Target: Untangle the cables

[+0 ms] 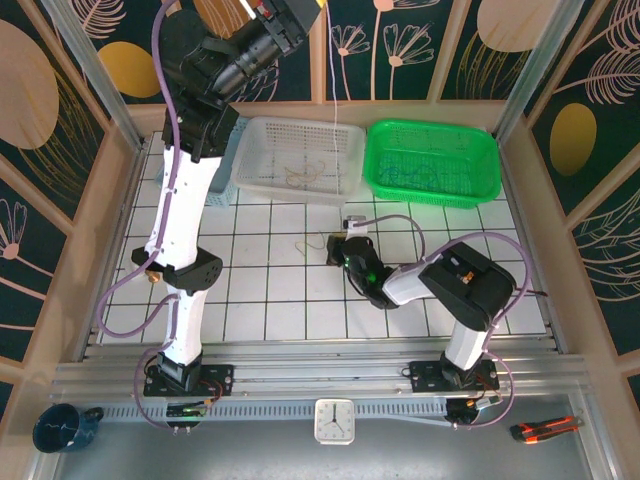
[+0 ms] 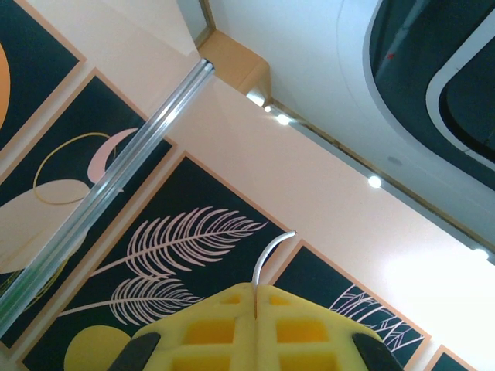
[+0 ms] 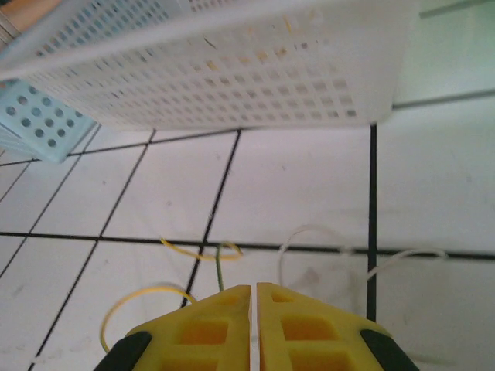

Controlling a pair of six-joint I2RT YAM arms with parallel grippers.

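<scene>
Right gripper (image 3: 254, 297): down near the middle of the table (image 1: 270, 300), yellow fingers pressed together to a hairline seam. I cannot tell from my screen whether a strand is caught between them.

At its tips: a green wire (image 3: 220, 267) runs straight toward the seam. A yellow wire (image 3: 147, 290) loops off to one side and a white wire (image 3: 309, 229) curls away on the other.

Loose cables (image 1: 315, 243): a small cluster on the tiles, between the table's centre and its far edge, just short of the baskets.

Left gripper (image 2: 255, 301): raised high over the far edge, left of centre, and clamped on a whitish wire (image 2: 269, 251). Its short end curls out above the fingers, and in the overhead view the rest hangs down toward the white basket (image 1: 300, 188).

Baskets: the white one sits at the far edge with a few beige strands inside. The green basket (image 1: 375, 165) stands touching it, toward the far-right corner, with blue and green strands in it.

Step in hand, as I read it: pulling one strand out of the table cluster.

Doing it well: I would first confirm there is a single wire in the pinch. Then I would lift slowly and straight up, watching that the neighbours slide off. If they rise too, I would stop and re-pinch nearer a free end, clear of the hanging whitish wire.
</scene>
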